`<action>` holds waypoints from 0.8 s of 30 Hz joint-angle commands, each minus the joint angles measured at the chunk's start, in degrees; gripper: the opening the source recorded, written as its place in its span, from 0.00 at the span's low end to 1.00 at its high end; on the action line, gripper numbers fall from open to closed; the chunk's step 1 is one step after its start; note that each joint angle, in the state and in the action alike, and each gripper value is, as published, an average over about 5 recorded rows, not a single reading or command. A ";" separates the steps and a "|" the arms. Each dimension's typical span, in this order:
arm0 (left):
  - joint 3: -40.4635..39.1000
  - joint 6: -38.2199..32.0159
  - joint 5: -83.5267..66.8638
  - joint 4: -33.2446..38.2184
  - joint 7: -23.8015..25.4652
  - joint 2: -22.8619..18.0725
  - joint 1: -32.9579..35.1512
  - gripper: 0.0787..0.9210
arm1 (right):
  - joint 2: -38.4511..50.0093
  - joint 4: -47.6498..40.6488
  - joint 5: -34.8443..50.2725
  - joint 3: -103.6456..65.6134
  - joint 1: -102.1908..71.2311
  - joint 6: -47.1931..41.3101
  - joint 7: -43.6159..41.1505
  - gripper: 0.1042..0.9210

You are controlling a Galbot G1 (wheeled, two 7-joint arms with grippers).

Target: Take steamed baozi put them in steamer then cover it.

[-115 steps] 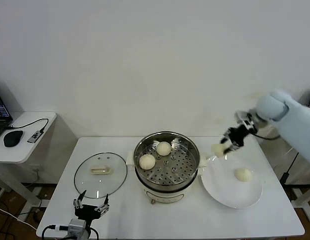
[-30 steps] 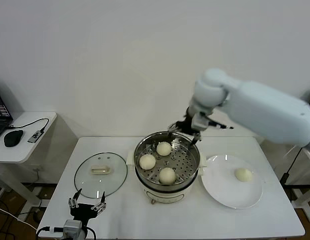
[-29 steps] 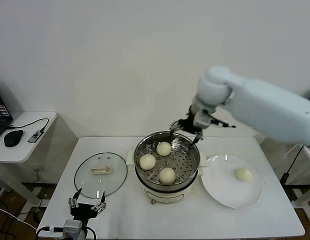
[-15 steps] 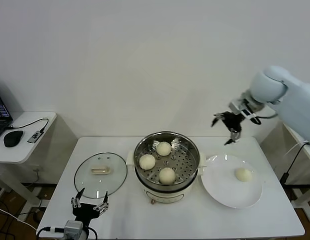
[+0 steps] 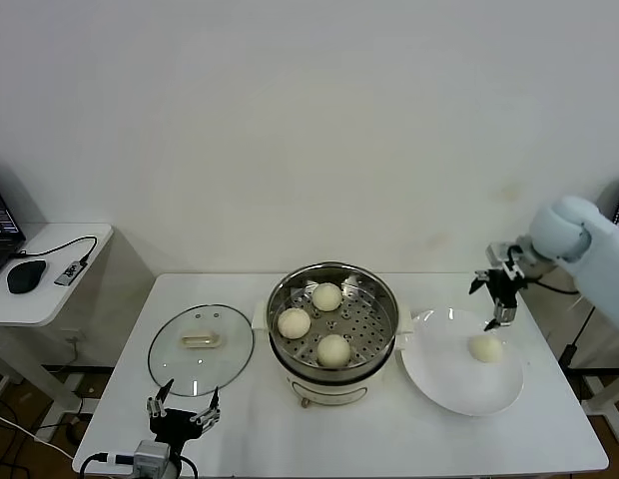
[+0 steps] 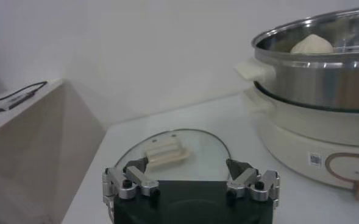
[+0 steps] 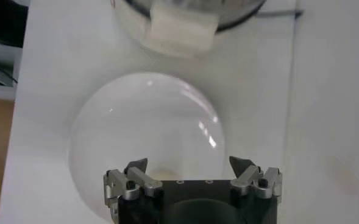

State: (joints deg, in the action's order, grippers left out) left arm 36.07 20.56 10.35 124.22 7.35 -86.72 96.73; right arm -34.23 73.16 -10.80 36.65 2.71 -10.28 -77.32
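Observation:
Three cream-white baozi (image 5: 333, 349) lie in the shiny perforated steamer (image 5: 378, 340) on its cream pot base at the table's middle. One more baozi (image 5: 486, 347) rests on the white plate (image 5: 439, 380) to the right. My right gripper (image 5: 496, 297) hangs open and empty well above that baozi; in the right wrist view my right gripper (image 7: 188, 167) looks down on the plate (image 7: 142, 122) with a sliver of the baozi (image 7: 158, 173) at its base. The glass cover (image 5: 201, 345) with its cream handle lies flat left of the steamer. My left gripper (image 5: 183, 409) waits open near the front edge.
A side desk (image 5: 45, 269) with a mouse, cable and laptop corner stands to the left of the table. The steamer's cream side handle (image 7: 179, 28) faces the plate. The wall runs close behind the table.
My right arm has swung from over the steamer's back rim rightwards and down to above the plate. The third baozi lies in the steamer. The left gripper has stayed put.

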 commanded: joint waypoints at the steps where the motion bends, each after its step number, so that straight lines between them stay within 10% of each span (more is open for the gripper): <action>1: 0.30 0.03 0.01 -1.78 0.03 0.18 -0.03 0.88 | -3.64 -6.29 -6.89 -3.37 -6.34 1.14 0.83 0.88; 24: 0.52 0.16 0.32 -3.23 0.15 -0.05 -0.65 0.88 | -6.98 -13.03 -12.91 -5.58 -9.44 4.03 5.39 0.88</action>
State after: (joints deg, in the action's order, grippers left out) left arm 36.50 20.73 10.76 121.14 7.47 -86.83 96.11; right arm -40.15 62.57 -21.75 31.79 -5.76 -6.79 -73.13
